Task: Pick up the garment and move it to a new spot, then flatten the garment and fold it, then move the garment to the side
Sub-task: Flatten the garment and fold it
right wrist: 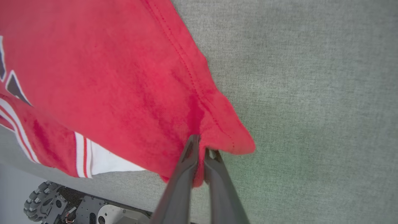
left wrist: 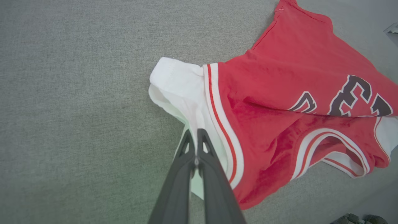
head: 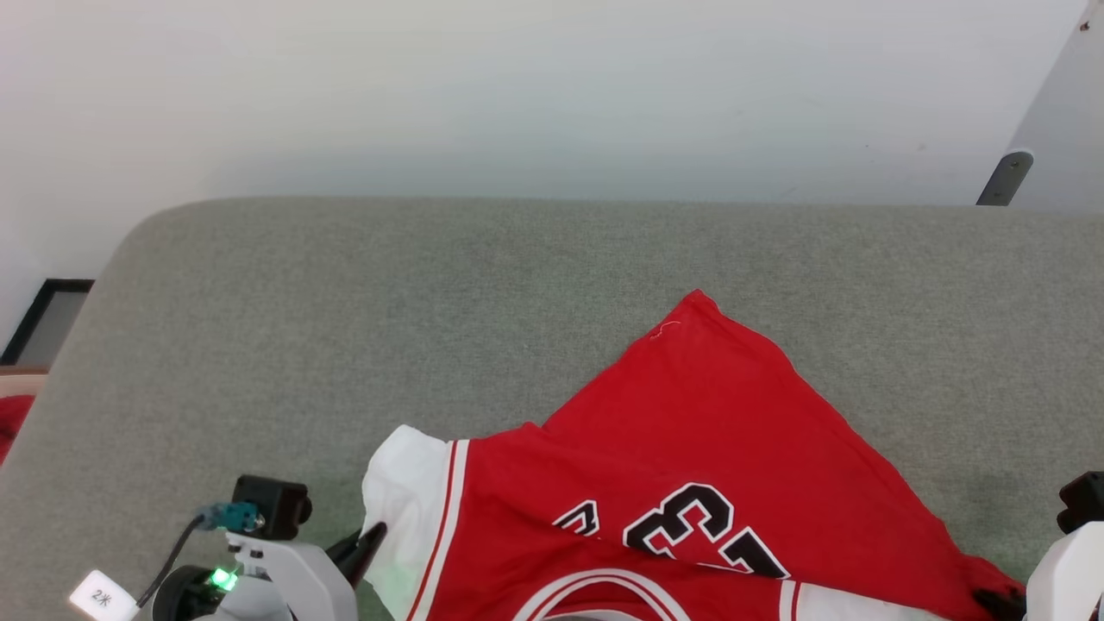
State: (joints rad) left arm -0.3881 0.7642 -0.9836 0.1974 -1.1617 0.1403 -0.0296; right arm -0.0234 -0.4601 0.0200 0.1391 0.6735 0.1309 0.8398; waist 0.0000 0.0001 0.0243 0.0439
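Note:
The garment (head: 690, 448) is a red jersey with white sleeves and black white-outlined lettering. It lies rumpled and partly folded over itself at the near edge of a grey upholstered surface (head: 345, 302). My left gripper (head: 375, 533) is at the jersey's left white sleeve. In the left wrist view the left gripper (left wrist: 195, 132) is shut on the sleeve of the garment (left wrist: 279, 93). My right gripper (head: 992, 597) is at the jersey's lower right corner. In the right wrist view the right gripper (right wrist: 202, 144) is shut on the red hem corner of the garment (right wrist: 108, 77).
A pale wall (head: 517, 86) rises behind the grey surface. A dark-framed panel (head: 47, 319) and a red item (head: 10, 423) sit off the left edge, and a grey leg (head: 1005, 177) stands at the upper right. My wheeled base (right wrist: 43, 202) shows below the front edge.

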